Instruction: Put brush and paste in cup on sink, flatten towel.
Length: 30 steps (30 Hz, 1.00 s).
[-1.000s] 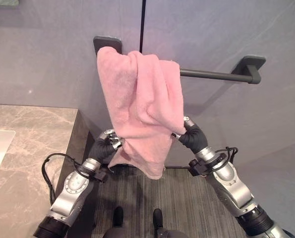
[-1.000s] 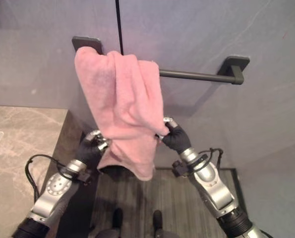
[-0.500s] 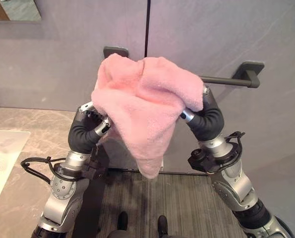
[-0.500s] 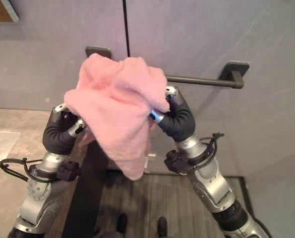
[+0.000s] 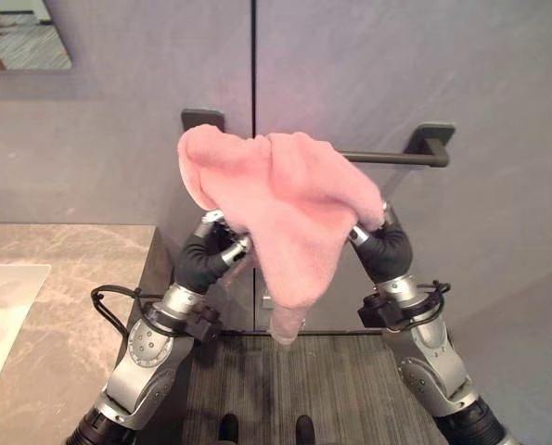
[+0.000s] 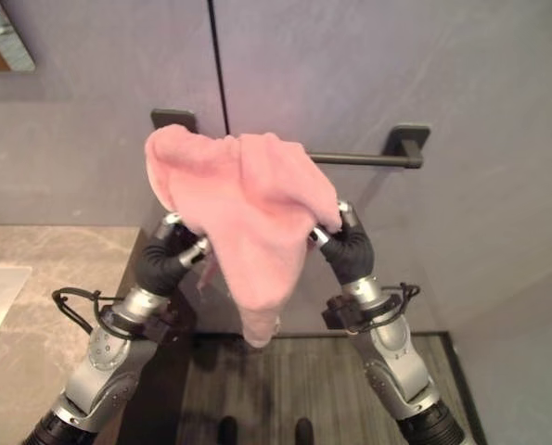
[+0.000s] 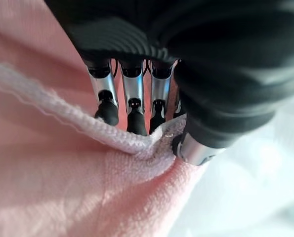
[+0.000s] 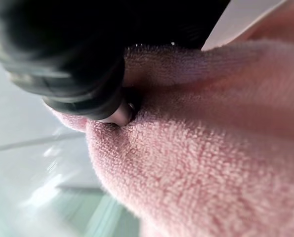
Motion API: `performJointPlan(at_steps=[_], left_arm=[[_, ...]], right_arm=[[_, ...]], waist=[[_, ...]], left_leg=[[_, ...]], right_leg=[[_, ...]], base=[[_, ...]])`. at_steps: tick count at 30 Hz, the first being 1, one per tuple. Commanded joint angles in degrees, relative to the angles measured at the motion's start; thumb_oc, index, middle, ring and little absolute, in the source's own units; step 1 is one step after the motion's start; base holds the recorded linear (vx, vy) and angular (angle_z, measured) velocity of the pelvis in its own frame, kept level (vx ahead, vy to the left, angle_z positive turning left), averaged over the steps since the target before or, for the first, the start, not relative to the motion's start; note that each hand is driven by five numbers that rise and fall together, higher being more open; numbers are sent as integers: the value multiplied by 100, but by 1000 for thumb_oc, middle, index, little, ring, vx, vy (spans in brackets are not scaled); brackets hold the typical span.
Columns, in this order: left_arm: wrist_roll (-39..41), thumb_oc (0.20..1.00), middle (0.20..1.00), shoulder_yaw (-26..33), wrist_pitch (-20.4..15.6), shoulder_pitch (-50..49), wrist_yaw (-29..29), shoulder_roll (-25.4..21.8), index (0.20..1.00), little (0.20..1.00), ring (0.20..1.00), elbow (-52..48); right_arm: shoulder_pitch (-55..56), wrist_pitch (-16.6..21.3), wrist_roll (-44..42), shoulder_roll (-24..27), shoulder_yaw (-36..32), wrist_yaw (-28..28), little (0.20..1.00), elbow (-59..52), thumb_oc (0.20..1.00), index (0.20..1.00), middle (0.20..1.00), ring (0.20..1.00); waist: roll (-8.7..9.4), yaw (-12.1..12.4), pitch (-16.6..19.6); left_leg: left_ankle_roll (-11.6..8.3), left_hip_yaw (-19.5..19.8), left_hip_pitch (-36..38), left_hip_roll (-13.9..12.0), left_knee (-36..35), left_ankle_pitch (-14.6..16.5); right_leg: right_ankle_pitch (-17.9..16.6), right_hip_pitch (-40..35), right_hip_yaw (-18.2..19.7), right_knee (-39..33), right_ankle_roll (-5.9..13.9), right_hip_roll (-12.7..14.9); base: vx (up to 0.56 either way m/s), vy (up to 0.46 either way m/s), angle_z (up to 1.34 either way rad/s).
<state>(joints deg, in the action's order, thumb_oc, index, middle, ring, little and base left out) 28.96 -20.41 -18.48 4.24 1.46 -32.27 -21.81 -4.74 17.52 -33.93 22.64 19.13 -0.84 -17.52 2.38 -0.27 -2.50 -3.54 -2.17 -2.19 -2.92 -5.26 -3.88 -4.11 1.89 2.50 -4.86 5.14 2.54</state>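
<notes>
The left hand pinches a hem of the pink towel between its curled fingers and thumb; the right hand clamps the towel's other side, its thumb pressed into the pile. The towel hangs bunched between them, just below the wall rail and draped over the rail's left end. Half a second ago both hands held it higher, level with the rail. The counter lies left of the rail.

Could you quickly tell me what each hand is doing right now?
Left hand: shut on the pink towel.
Right hand: shut on the same towel.
</notes>
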Motion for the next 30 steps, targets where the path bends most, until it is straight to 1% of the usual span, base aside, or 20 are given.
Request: performJointPlan(at_steps=[1,4,6,7,8,9,10,11,13,16,19,21,22,26,30], left_arm=[[-360,200,200,-116,-199,152,39,-17,200,200,200,147],[-418,200,200,-115,-187,60,27,-38,200,200,200,284],[-580,200,200,-2,-234,61,-79,-117,200,200,200,207],[-583,200,200,2,-230,56,-83,-118,200,200,200,200],[-595,200,200,118,-282,51,-93,-185,200,200,200,-35],[-399,200,200,312,-309,-43,-112,-136,200,200,200,-228],[-292,200,200,337,-282,-96,-123,-69,200,200,200,-131],[-319,200,200,325,-264,-111,-161,-38,200,200,200,-31],[-721,200,200,395,-300,-70,-319,-167,200,200,200,-17],[-530,200,200,594,-326,-226,-258,-156,200,200,200,-241],[-440,200,200,573,-286,-296,-248,-82,200,200,200,-163],[-550,200,200,542,-262,-306,-342,-50,200,200,200,20],[-507,200,200,588,-245,-391,-333,-57,200,200,200,34],[-485,200,200,600,-243,-424,-311,-50,200,200,200,45],[-499,200,200,491,-282,-262,-334,25,200,200,200,-51]], right_arm=[[-103,242,111,-39,-90,27,200,-470,200,200,200,200],[-124,208,126,11,-21,6,200,-423,200,200,200,200],[-164,225,89,19,32,18,200,-436,200,200,200,200],[-166,225,88,18,34,18,200,-435,200,200,200,200],[-193,252,60,24,15,11,200,-513,200,200,200,200],[-228,304,66,56,-23,-61,200,-760,200,200,200,200],[-261,319,84,64,-37,-36,200,-776,200,200,200,200],[-299,318,72,52,-21,-7,200,-736,200,200,200,200],[-436,334,188,36,40,167,200,-660,200,200,200,200],[-473,356,263,85,-17,104,200,-882,200,200,200,200],[-423,343,265,97,-47,91,200,-841,200,200,200,200],[-408,311,305,94,-17,205,200,-691,200,200,200,200],[-372,286,157,77,21,125,200,-704,200,200,200,200],[-346,274,133,101,36,88,200,-692,200,200,200,200],[-335,417,154,34,-8,177,200,-721,200,200,200,200]], waist=[[90,39,383],[40,39,399],[11,56,396],[12,54,395],[4,58,393],[0,63,408],[-3,63,425],[-5,70,430],[-4,103,449],[19,118,448],[33,118,448],[40,124,443],[48,133,435],[56,143,427],[51,124,406]], left_leg=[[44,-211,266,125,26,285],[46,-250,338,123,26,297],[44,-256,344,114,26,286],[44,-256,346,114,26,286],[44,-258,346,115,26,283],[41,-263,354,111,26,281],[42,-272,363,108,26,285],[40,-277,375,103,26,290],[37,-265,359,94,26,279],[40,-254,361,103,26,283],[44,-251,380,100,26,293],[40,-248,392,99,26,297],[39,-248,398,99,26,299],[38,-244,407,105,26,310],[38,-238,418,96,26,322]], right_leg=[[-227,110,-188,115,291,190],[-215,65,-153,91,288,173],[-203,51,-130,80,285,164],[-203,50,-130,81,285,164],[-199,54,-119,78,288,158],[-204,60,-116,75,291,154],[-209,58,-108,76,290,155],[-206,47,-109,76,288,153],[-197,42,-110,75,274,145],[-191,52,-119,83,269,139],[-186,38,-131,90,267,147],[-183,21,-141,92,259,146],[-180,16,-147,91,258,145],[-176,8,-146,83,259,144],[-164,10,-142,86,266,152]], base=[[24,12,-8],[4,5,-3],[0,0,0],[0,0,0],[0,0,0],[0,0,0],[0,0,0],[15,-3,-4],[9,-3,-4],[0,0,0],[0,0,0],[0,0,0],[0,0,0],[0,0,0],[0,0,0]])
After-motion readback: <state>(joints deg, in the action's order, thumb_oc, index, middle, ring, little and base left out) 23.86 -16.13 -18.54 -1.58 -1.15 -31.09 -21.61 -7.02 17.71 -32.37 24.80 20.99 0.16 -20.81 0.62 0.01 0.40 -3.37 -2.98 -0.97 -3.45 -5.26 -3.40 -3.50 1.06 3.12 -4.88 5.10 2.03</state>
